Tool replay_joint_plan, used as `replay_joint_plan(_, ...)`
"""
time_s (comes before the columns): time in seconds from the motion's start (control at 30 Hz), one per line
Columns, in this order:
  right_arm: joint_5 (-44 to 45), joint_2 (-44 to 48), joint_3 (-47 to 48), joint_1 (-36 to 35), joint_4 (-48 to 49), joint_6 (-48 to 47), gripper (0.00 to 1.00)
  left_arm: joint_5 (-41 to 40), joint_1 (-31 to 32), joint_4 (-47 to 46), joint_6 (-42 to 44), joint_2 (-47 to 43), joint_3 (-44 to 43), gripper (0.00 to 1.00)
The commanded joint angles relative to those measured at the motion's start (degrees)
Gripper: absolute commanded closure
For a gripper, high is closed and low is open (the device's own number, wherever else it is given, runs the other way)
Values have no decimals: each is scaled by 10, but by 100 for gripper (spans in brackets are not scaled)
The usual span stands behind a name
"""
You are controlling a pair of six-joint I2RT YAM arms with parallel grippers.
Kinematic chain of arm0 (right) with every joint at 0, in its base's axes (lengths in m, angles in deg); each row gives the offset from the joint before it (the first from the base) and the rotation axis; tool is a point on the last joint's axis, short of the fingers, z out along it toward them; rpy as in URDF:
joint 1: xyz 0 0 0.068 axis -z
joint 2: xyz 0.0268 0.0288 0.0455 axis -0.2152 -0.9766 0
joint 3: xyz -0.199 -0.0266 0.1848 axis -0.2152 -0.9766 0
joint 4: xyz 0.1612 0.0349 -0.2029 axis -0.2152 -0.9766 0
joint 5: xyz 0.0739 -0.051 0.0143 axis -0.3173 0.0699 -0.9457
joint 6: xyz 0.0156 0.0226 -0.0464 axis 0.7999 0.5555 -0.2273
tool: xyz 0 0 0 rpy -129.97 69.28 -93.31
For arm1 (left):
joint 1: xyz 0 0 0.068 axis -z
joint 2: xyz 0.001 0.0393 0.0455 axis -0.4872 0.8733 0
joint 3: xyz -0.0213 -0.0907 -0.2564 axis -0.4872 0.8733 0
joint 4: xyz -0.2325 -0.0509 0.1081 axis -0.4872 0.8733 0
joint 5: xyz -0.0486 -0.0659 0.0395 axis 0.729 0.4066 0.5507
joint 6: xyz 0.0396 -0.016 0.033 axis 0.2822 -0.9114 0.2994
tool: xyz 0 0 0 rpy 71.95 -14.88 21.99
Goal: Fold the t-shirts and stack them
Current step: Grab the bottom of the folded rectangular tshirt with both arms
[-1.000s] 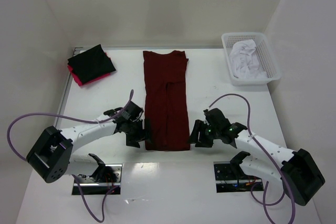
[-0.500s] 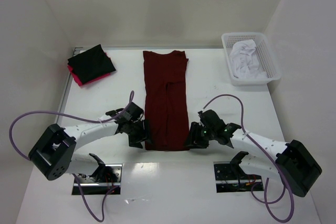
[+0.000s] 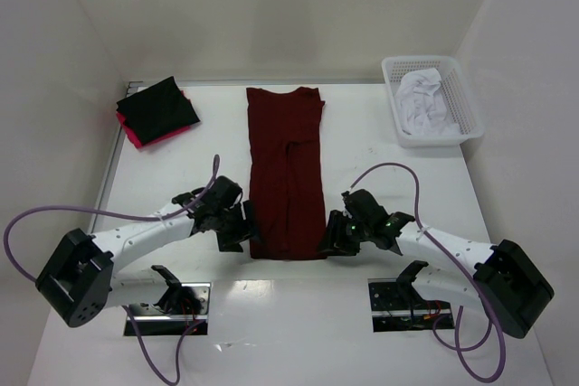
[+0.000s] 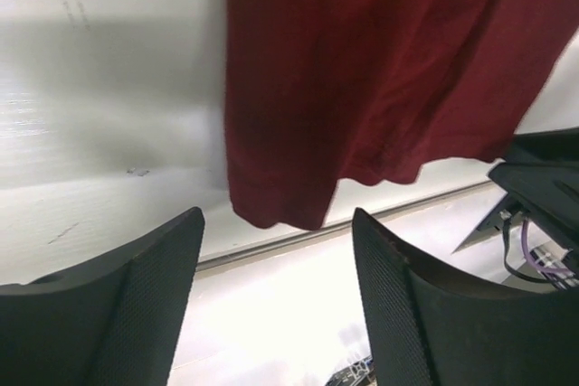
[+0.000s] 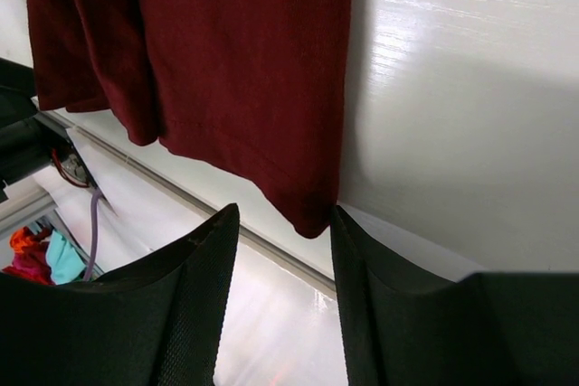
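Observation:
The dark maroon t-shirt (image 3: 287, 169) lies flat as a long narrow strip down the middle of the table, sleeves folded in. My left gripper (image 3: 244, 230) is open at its near left corner; the left wrist view shows that corner (image 4: 280, 210) just ahead of the open fingers (image 4: 412, 305). My right gripper (image 3: 329, 240) is open at the near right corner, which in the right wrist view (image 5: 312, 219) hangs just between the fingertips (image 5: 204, 259). A folded black t-shirt (image 3: 158, 108) sits on a bright pink one (image 3: 134, 136) at the far left.
A white basket (image 3: 467, 108) holding white cloth (image 3: 423, 101) stands at the far right. White walls enclose the table on three sides. Purple cables loop from both arms.
My left arm has shifted slightly left and its gripper stays at the shirt's near left corner. My right gripper moved left to the near right corner a second ago and has since held still.

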Motion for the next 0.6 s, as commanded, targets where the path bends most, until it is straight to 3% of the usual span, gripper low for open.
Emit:
replay_joint_plan(0.0, 15, 2, 1, -6, -2, -6, 50, -9, 2, 10, -18, 10, 11, 28)
replay_joint_plan(0.1, 21, -5, 6, -6, -8, -11, 52, -20, 2, 15, -36, 9, 25, 33)
replay_joint_plan(0.33, 21, -16, 6, -6, -8, -11, 52, -13, -13, -15, -59, -32, 72, 35)
replay_joint_plan(0.57, 21, -48, 16, -6, -8, -23, 52, 4, -13, -40, -23, 64, 40, 36)
